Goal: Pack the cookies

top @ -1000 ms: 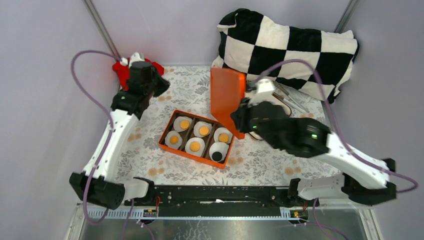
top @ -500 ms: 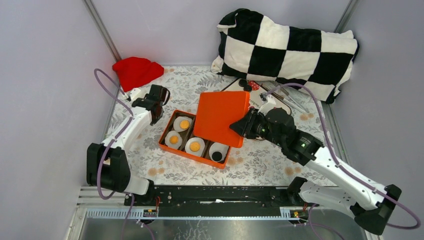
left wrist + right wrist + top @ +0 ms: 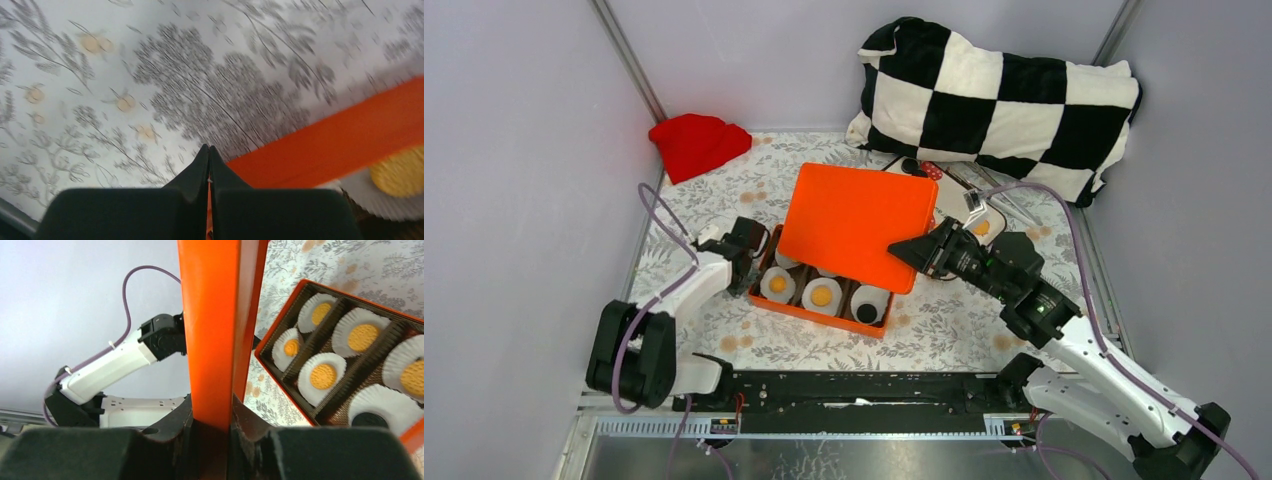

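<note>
Since half a second ago the orange lid (image 3: 859, 225) has swung lower and flatter, so that it now hides the back row of the box (image 3: 819, 310). The left arm has also come down to the box's left end.

The right pincer (image 3: 921, 250) is clenched on the lid's right edge. In its wrist view the lid stands edge-on, rising straight up from between its fingers. The cookies (image 3: 322, 376) lie to the right of this pincer and below the lid. Each sits in a white paper cup (image 3: 361, 320), two cups to a compartment of the open box; most are golden and one, nearest the pincer, is black.

From above, three cups show in front of the lid, just left of the right pincer.

The left pincer (image 3: 208, 150) has its fingers pressed together with nothing between them. Its tips hang over the flowered tablecloth (image 3: 150, 65), just beside the box's orange wall. One golden cookie is to its right, inside that wall.

A red cloth (image 3: 699, 143) lies well beyond the left pincer, and a checkered blanket (image 3: 1004, 100) lies beyond the right one.
</note>
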